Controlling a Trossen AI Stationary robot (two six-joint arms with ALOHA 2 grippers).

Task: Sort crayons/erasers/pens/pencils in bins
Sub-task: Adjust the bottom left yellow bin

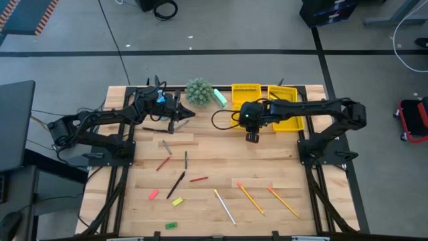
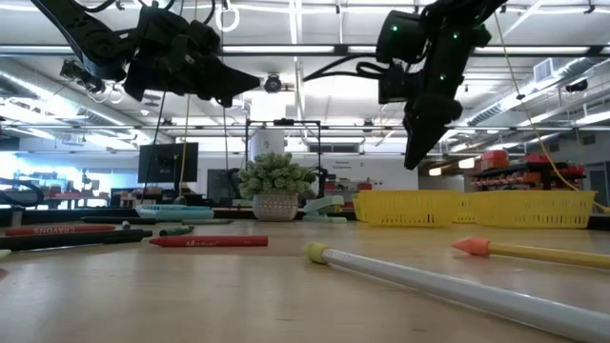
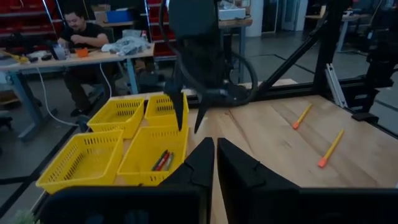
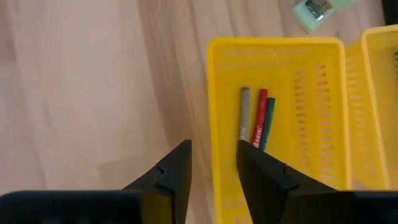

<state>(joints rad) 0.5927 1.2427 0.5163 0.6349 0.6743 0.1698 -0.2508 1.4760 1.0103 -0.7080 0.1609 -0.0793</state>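
**Grippers over the far half of the table; stationery loose on the near half**

Right gripper (image 4: 211,163) — raised above the table, fingers pointing down, parted by a narrow gap, nothing between them; directly beneath it, the edge of one of the bins (image 4: 217,112); inside that bin, just beyond the fingertips, three sticks lying side by side — one grey, one red (image 4: 260,116), one green; the other bins (image 1: 286,107) adjoin it at the back and on the side away from the left arm; a pale green object (image 1: 220,98) lies on the wood just past the bin's far corner.

Left gripper (image 3: 215,152) — also held off the table, higher than the right gripper and facing it, fingers nearly together, empty; a small potted plant (image 1: 198,90) just beside it, toward the bins.

Well apart from both grippers, on the near boards: crayons (image 1: 198,179); a dark pen (image 1: 176,184); pink eraser (image 1: 153,195), yellow eraser (image 1: 177,201), green eraser (image 1: 172,225); whitish pencil (image 1: 225,207); two orange pencils (image 1: 251,199).
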